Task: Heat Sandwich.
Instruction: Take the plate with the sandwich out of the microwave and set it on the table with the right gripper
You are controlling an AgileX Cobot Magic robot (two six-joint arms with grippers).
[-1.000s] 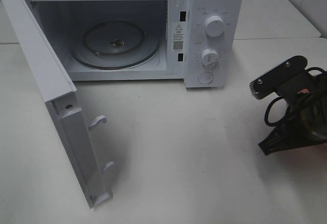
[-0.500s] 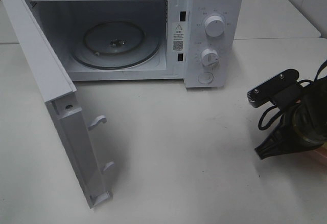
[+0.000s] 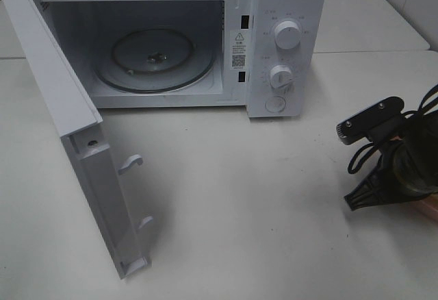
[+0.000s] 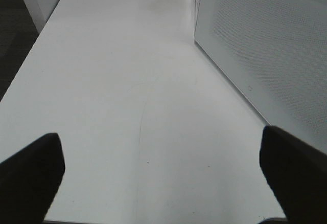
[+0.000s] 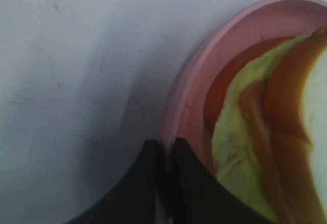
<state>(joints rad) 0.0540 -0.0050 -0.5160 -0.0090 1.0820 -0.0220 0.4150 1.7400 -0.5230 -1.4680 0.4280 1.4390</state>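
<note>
the right tool (image 5: 164, 183) is pinched tight on the rim of the pink plate (image 5: 204, 65), which carries the sandwich (image 5: 265, 132) on the white surface (image 3: 260, 204) right of the open microwave (image 3: 164, 40); the left tool (image 4: 163, 173) gapes wide, holding nothing

Sandwich (image 5: 265, 132) blurred, cut off at frame edge.

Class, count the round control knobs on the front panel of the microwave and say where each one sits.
2. The upper knob is near the panel's top; the lower knob sits beneath it. Under both is a flat round button, not a knob. None seem hidden.
</note>
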